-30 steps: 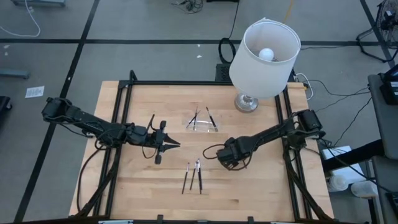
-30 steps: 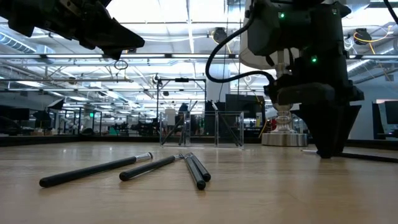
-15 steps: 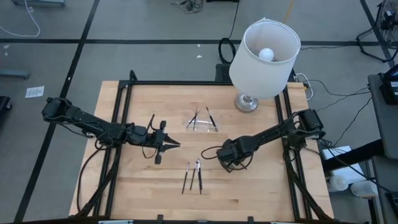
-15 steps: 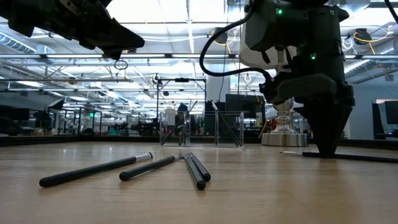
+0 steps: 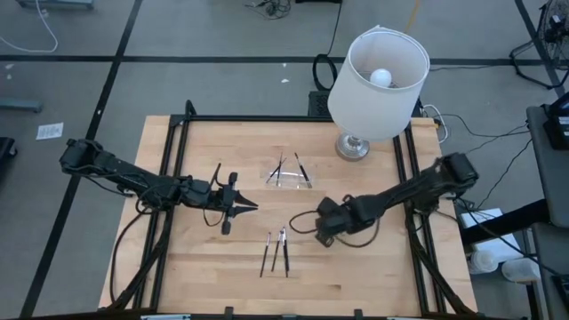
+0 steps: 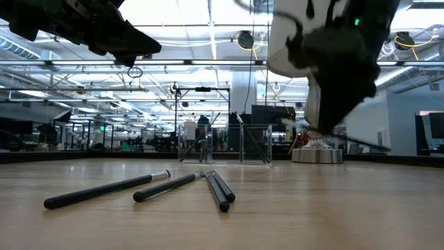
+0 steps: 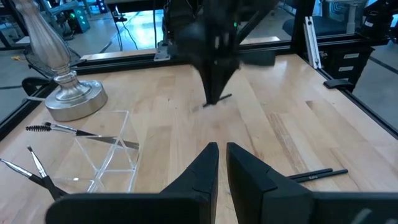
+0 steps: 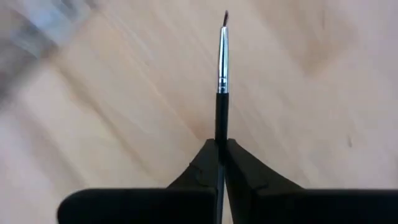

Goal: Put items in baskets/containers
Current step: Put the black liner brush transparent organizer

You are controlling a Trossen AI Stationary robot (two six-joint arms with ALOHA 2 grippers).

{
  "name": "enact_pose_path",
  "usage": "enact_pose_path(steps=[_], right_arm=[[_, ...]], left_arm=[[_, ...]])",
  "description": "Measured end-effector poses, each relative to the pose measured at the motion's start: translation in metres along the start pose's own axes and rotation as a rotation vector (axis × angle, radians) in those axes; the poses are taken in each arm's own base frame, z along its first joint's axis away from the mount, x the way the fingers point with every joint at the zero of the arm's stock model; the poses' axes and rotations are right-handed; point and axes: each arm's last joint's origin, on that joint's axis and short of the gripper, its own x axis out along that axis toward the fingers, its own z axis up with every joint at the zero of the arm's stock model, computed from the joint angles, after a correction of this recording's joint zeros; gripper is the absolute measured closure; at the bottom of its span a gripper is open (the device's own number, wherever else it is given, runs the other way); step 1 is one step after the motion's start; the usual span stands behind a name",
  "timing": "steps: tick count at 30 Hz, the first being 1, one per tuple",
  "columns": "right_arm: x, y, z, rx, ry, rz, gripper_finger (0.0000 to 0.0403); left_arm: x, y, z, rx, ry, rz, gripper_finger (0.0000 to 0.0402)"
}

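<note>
Black and slim, a brush (image 8: 222, 68) sat clamped in the right gripper (image 5: 322, 233) above the wooden bench (image 5: 356, 276), near four loose brushes (image 5: 275, 251). The clear tray (image 5: 291, 177), holding more brushes, stood well apart toward the lamp (image 5: 377, 84). The left gripper (image 5: 242, 205) hovered mid-bench, fingers nearly together, empty.

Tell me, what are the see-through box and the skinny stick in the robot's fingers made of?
The small clear tray looks like hard transparent plastic, since its edges glint and the wood shows through it. The thin dark brush pinched in the right gripper seems to have a glossy black handle, plastic or painted wood, with a shiny silvery band that is probably metal.
</note>
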Motion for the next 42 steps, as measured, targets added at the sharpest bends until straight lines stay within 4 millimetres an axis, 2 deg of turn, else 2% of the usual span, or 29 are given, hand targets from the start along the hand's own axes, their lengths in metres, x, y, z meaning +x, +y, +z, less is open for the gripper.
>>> enact_pose_path(steps=[4,7,13,16,21,25,28,31,36,38,42], right_arm=[[-0.018,0.006,-0.001,-0.034,-0.154,0.043,0.0402],[-0.036,0.016,0.004,-0.073,-0.362,0.101,0.0402],[-0.057,0.042,0.025,-0.261,-0.708,0.236,0.0402],[-0.063,0.045,0.037,-0.342,-0.857,0.259,0.0402],[-0.051,0.028,0.054,-0.403,-1.056,0.282,0.0403],[-0.028,0.001,0.060,-0.346,-1.190,0.362,0.0403],[-0.011,-0.013,0.066,-0.298,-1.248,0.362,0.0403],[-0.004,-0.012,0.085,-0.299,-1.292,0.377,0.0403],[0.022,-0.011,0.121,-0.294,-1.259,0.266,0.0403],[0.023,-0.011,0.136,-0.258,-1.264,0.251,0.0403],[0.038,-0.013,0.154,-0.189,-1.221,0.141,0.0403]], left_arm=[[0.000,0.000,0.000,-0.002,0.000,0.000,0.0360],[0.000,0.000,0.000,-0.002,0.000,0.000,0.0360],[0.000,0.000,-0.002,0.038,0.018,-0.001,0.0360],[-0.001,0.000,-0.002,0.054,0.026,-0.002,0.0360],[-0.011,0.000,0.002,0.050,0.018,-0.035,0.0360],[-0.023,-0.005,0.006,0.085,0.016,-0.165,0.0360],[-0.030,-0.008,0.008,0.103,0.005,-0.199,0.0360],[-0.033,-0.009,0.010,0.108,-0.004,-0.208,0.0360],[-0.034,-0.009,0.010,0.108,-0.005,-0.208,0.0360],[-0.034,-0.009,0.010,0.107,-0.004,-0.208,0.0360],[-0.034,-0.009,0.009,0.108,-0.001,-0.208,0.0360]])
